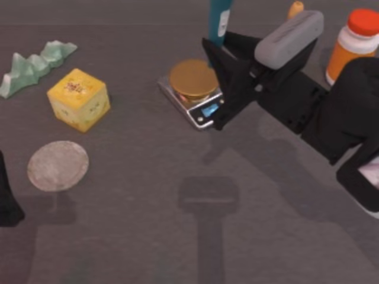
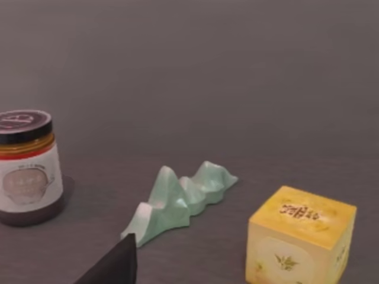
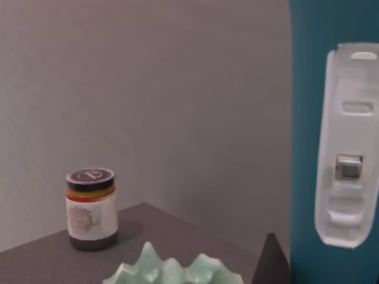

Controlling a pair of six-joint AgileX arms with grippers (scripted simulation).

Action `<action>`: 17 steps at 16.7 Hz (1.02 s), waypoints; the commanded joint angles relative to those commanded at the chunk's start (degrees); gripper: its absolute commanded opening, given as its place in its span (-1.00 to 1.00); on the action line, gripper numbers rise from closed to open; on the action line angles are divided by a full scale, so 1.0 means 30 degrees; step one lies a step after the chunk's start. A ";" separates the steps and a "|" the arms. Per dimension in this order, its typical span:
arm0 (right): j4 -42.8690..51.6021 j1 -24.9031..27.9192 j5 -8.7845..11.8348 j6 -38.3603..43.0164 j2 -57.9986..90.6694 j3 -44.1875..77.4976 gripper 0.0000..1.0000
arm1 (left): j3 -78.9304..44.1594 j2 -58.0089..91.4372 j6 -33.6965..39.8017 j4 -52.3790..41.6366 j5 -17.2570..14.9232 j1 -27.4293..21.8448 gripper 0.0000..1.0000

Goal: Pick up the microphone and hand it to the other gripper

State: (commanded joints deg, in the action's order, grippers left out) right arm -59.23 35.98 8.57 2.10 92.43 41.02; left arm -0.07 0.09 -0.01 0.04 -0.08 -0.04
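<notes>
While my right gripper carries the load, these lines say how the step stands.

Step in hand: I judge that I am bringing the microphone toward the middle, for the handover.

Microphone: its teal handle stands up near the far edge of the top view, beside my right claw, above the kitchen scale with its brass plate. In the right wrist view the handle and the white switch strip fill the side very near the camera. The mesh head is out of view.

Right jaws: clenched on the handle, as far as I can judge; the contact itself is hidden.

Left gripper: parked at the left edge of the bench, only a dark tip visible; I cannot tell its state.

How to do well: keep the handle upright, leave free length for the other claw, travel above the yellow cube and the mint ridge piece.

Risk: letting go before the other claw holds firmly.
</notes>
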 joint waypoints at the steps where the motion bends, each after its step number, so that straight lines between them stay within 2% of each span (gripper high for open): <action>1: 0.0000 0.0000 0.0000 0.0000 0.0000 0.0000 -1.00 | -0.0158 0.0218 -0.0028 0.0090 -0.0188 -0.0100 1.00; 3: 0.0000 0.0000 0.0000 0.0000 0.0000 0.0000 -1.00 | -0.0865 0.1246 -0.0154 0.0496 -0.0983 -0.0503 1.00; 6: 0.0000 0.0000 0.0000 0.0000 0.0000 0.0000 -1.00 | -0.2760 0.4270 -0.0472 0.1594 -0.2915 -0.1400 1.00; 14: 0.0000 0.0000 0.0000 0.0000 0.0000 0.0000 -1.00 | -1.0011 1.6131 -0.1500 0.5940 -0.9697 -0.4400 1.00; 17: 0.0000 0.0000 0.0000 0.0000 0.0000 0.0000 -1.00 | -1.2285 2.0022 -0.1805 0.7298 -1.1864 -0.5373 1.00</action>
State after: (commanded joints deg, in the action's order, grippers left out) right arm -59.23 35.98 8.57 2.10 92.43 41.02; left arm -36.92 60.15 -5.43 21.93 -35.67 -16.16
